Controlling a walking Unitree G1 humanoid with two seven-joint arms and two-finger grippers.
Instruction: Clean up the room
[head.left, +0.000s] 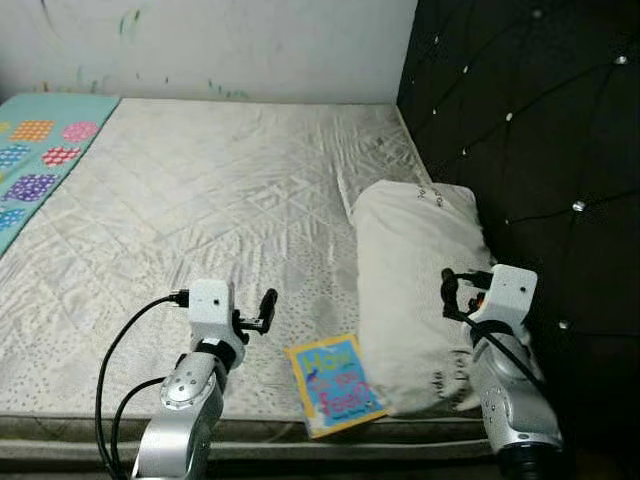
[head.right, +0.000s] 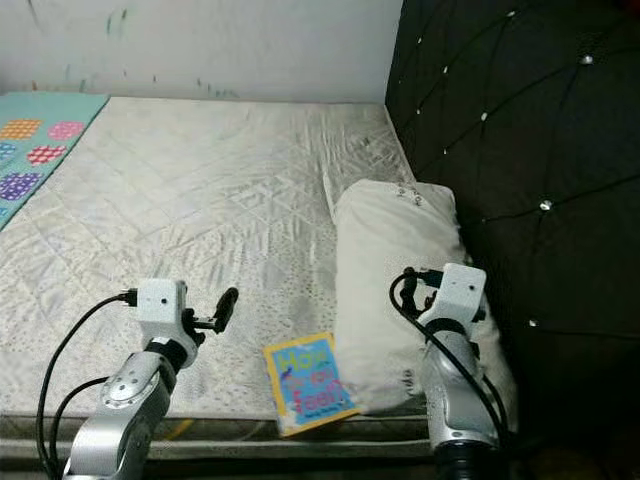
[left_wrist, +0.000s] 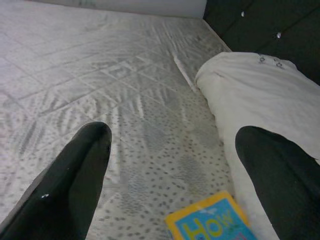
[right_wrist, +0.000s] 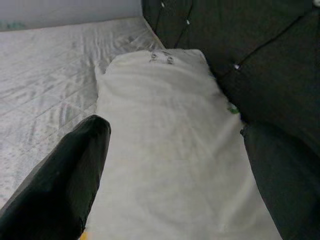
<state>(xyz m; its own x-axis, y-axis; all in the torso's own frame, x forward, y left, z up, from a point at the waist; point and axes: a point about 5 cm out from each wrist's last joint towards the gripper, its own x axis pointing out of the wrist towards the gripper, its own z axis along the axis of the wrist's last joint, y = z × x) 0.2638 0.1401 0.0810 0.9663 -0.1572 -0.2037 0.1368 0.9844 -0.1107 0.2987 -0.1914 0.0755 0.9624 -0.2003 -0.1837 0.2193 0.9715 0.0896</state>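
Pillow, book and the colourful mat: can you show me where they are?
pillow (head.left: 415, 280), left eye view, middle of its white cover
book (head.left: 336, 384), left eye view, centre of the blue cover
colourful mat (head.left: 40, 160), left eye view, on its patterned top by the bed's left edge

I see a white pillow (head.left: 415, 290) lying flat along the right side of the mattress (head.left: 200, 230), one long side against the dark tufted headboard (head.left: 540, 150). A thin book (head.left: 335, 384), blue cover with yellow border and "How" printed on it, lies flat at the mattress's near edge, its right edge touching or tucked under the pillow.
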